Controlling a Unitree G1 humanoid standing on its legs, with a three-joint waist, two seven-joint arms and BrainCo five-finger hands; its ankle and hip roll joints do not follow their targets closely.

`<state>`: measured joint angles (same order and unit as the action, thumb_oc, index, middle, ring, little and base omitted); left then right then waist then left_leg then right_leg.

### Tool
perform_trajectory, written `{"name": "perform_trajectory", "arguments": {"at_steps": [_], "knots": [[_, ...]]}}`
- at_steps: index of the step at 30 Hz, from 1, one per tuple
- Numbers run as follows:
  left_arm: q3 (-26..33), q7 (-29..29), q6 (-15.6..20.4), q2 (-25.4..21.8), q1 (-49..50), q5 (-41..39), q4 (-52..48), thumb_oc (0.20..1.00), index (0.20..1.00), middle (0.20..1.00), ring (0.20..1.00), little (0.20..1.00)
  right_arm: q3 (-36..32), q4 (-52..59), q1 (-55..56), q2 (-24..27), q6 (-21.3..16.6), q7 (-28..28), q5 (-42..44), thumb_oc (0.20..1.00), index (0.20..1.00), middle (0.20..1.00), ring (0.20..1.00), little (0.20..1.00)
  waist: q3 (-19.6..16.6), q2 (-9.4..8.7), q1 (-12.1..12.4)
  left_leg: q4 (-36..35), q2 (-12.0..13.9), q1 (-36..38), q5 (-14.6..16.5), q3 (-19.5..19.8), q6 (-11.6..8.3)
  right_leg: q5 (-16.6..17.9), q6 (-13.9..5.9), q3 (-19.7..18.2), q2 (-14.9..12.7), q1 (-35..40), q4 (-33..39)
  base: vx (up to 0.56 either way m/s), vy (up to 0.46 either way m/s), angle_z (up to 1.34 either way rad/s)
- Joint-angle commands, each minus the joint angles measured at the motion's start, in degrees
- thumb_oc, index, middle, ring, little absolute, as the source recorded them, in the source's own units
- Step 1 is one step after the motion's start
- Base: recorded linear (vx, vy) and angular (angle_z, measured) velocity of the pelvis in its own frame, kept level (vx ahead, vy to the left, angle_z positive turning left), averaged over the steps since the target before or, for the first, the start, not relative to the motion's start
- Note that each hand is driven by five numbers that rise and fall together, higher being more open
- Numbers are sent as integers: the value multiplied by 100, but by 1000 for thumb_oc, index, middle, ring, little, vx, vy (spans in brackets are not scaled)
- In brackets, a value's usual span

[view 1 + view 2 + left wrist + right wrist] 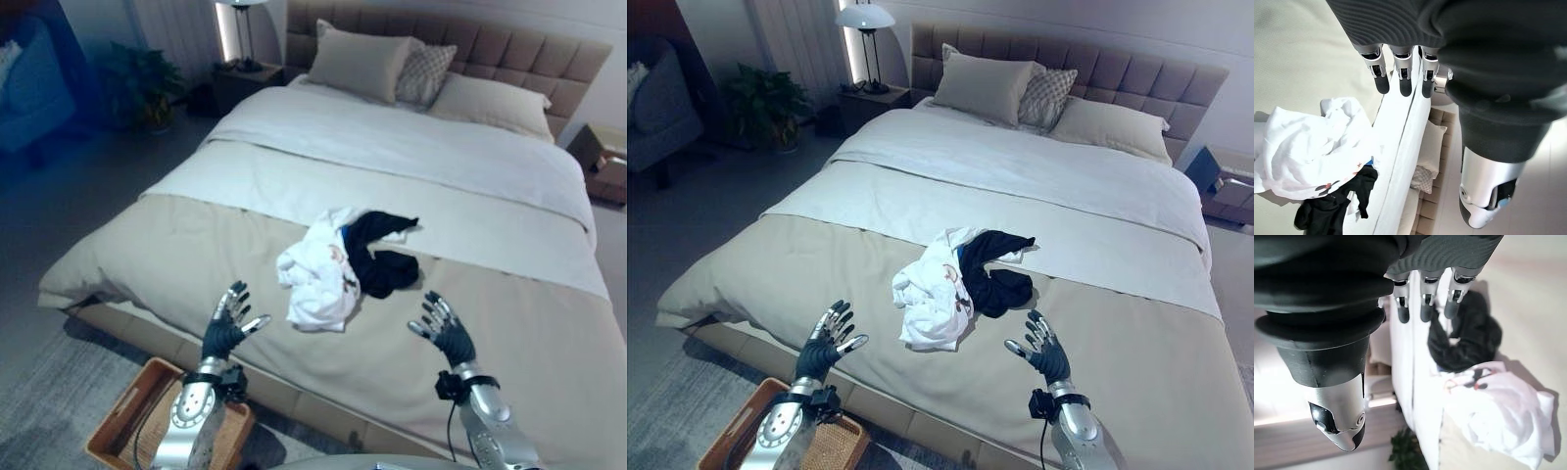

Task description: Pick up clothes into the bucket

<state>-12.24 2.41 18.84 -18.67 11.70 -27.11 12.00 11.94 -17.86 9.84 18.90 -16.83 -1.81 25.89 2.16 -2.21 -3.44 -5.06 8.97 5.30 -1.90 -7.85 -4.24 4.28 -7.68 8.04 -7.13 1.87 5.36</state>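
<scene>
A crumpled white garment (315, 276) lies on the beige bedspread (147, 255) near the foot of the bed, with a black garment (380, 257) bunched against its far right side. My left hand (225, 328) hovers open to the left of the white garment, fingers spread, holding nothing. To the right of the pile my right hand (446, 328) is raised the same way, open and empty. Both garments also appear past the fingers: the white garment (1308, 147) in the left wrist view, the black garment (1464, 340) in the right wrist view. A woven basket (122, 416) stands on the floor by the bed's foot, below my left arm.
Pillows (361, 61) lean on the padded headboard (509, 44). A nightstand with a lamp (865, 20) stands at the far left of the bed, beside a potted plant (145, 86). Another nightstand (602, 157) is at the far right. An armchair (29, 83) sits at the left.
</scene>
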Motion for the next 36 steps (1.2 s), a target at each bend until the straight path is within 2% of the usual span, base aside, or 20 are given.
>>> {"name": "perform_trajectory", "arguments": {"at_steps": [1,8,10,12,14,15,17,19,21,23,24,25,27,28,29,31,32,33,35,36], "knots": [[101,59,195,-199,-42,205,-337,1000,1000,1000,1000,1000,-33,310,-222,-62,-277,-42,-93,1000,1000,1000,1000,1000,-51,-146,56,6,-98,-101,-80,-93,-56,168,-301,151,-351,74,-36,0,0,0],[142,22,208,-234,-31,298,-359,1000,1000,1000,1000,1000,-60,270,-196,-51,-271,3,-160,1000,1000,1000,1000,1000,-27,-132,54,57,-136,-67,-7,-152,-34,214,-328,34,-389,15,-36,8,1,-10],[194,24,221,-262,4,343,-371,1000,1000,1000,1000,1000,-83,324,-177,-13,-267,27,-177,1000,1000,1000,1000,1000,24,-156,65,221,-159,-124,64,-127,-21,248,-329,-8,-416,2,-36,22,-12,-7],[232,8,246,-327,44,386,-419,1000,1000,1000,1000,1000,-108,371,-185,67,-277,72,-245,1000,1000,1000,1000,1000,133,-187,100,654,-225,-340,265,-60,23,245,-339,-81,-517,-50,-168,3,-1,-5],[232,8,246,-327,44,386,-419,1000,1000,1000,1000,1000,-108,371,-185,67,-277,72,-245,1000,1000,1000,1000,1000,131,-187,100,660,-225,-347,268,-59,23,244,-340,-81,-517,-54,-169,-14,16,-10],[219,2,270,-381,12,423,-445,1000,1000,1000,1000,1000,-83,357,-270,104,-294,79,-285,1000,1000,1000,1000,1000,219,-164,134,796,-268,-447,350,-49,88,169,-364,-138,-613,-252,-520,-42,53,-10],[176,-27,287,-453,12,387,-525,1000,1000,1000,1000,1000,-87,447,-351,135,-313,55,-371,1000,1000,1000,1000,1000,341,-85,99,713,-258,-427,321,-77,140,83,-402,-249,-641,-579,-1093,-30,50,-7],[181,-13,296,-478,-16,355,-532,1000,1000,1000,1000,1000,-74,481,-394,129,-331,36,-355,1000,1000,1000,1000,1000,390,-78,64,705,-218,-448,278,-73,111,89,-412,-336,-604,-671,-1161,1,-59,-12],[153,-6,295,-491,-44,302,-489,1000,1000,1000,1000,1000,-62,449,-369,120,-329,41,-293,1000,1000,1000,1000,1000,355,-76,28,679,-166,-441,243,-44,62,30,-341,-410,-531,-612,-974,43,-117,-6],[185,-59,288,-453,-56,95,-475,1000,1000,1000,1000,1000,-72,464,-300,148,-334,54,-268,1000,1000,1000,1000,1000,313,-103,18,768,-7,-473,165,-9,-46,-46,-254,-383,-422,-497,-822,70,-186,9],[204,-82,271,-448,-45,36,-517,1000,1000,1000,1000,1000,-74,497,-241,170,-336,72,-180,1000,1000,1000,1000,1000,308,-136,28,1068,167,-521,142,74,-131,-125,-141,-302,-286,-350,-750,68,-191,9],[203,-82,270,-448,-44,35,-518,1000,1000,1000,1000,1000,-74,498,-239,170,-335,73,-179,1000,1000,1000,1000,1000,314,-129,21,1093,179,-530,156,88,-137,-124,-136,-291,-277,-337,-745,91,-215,18],[207,-80,260,-415,-56,-12,-540,1000,1000,1000,1000,1000,-65,540,-241,228,-347,79,-169,1000,1000,1000,1000,1000,395,-173,58,1835,334,-745,-30,252,-234,-231,26,-255,-127,-133,-726,51,-167,15],[188,-89,267,-400,-95,-40,-519,1000,1000,1000,1000,1000,-67,546,-268,263,-358,78,-158,1000,1000,1000,1000,1000,503,-185,82,2286,326,-977,-146,395,-278,-251,90,-185,-90,-56,-741,8,-124,9],[155,-39,269,-387,-176,-54,-476,1000,1000,1000,1000,1000,-85,573,-305,297,-357,3,-144,1000,1000,1000,1000,1000,583,-232,152,2459,190,-1316,-297,414,-301,-257,93,-18,-174,60,-693,4,-40,15],[174,-17,263,-365,-183,-53,-446,1000,1000,1000,1000,1000,-131,581,-343,280,-366,-74,-109,1000,1000,1000,1000,1000,502,-269,184,2033,20,-1557,-169,233,-223,-256,23,132,-270,130,-594,76,48,38],[212,-15,245,-364,-134,-21,-423,1000,1000,1000,1000,1000,-164,615,-336,277,-372,-85,-99,1000,1000,1000,1000,1000,444,-254,229,1668,-136,-1588,-93,170,-143,-269,-27,149,-272,112,-583,88,54,54],[211,-14,245,-363,-128,-19,-425,1000,1000,1000,1000,1000,-164,618,-330,278,-370,-85,-99,1000,1000,1000,1000,1000,437,-268,236,1631,-154,-1563,-103,152,-134,-276,-36,140,-292,112,-586,145,130,46],[265,-34,197,-319,-8,45,-391,1000,1000,1000,1000,1000,-244,572,-297,161,-328,-93,-130,1000,1000,1000,1000,1000,332,-176,268,1316,-392,-1327,144,156,114,-436,-168,128,-436,6,-1079,175,185,-4],[264,-32,197,-318,-5,47,-392,1000,1000,1000,1000,1000,-244,575,-292,161,-327,-93,-131,1000,1000,1000,1000,1000,332,-185,275,1299,-405,-1312,140,144,121,-456,-176,115,-452,-6,-1110,135,224,-29]]}}
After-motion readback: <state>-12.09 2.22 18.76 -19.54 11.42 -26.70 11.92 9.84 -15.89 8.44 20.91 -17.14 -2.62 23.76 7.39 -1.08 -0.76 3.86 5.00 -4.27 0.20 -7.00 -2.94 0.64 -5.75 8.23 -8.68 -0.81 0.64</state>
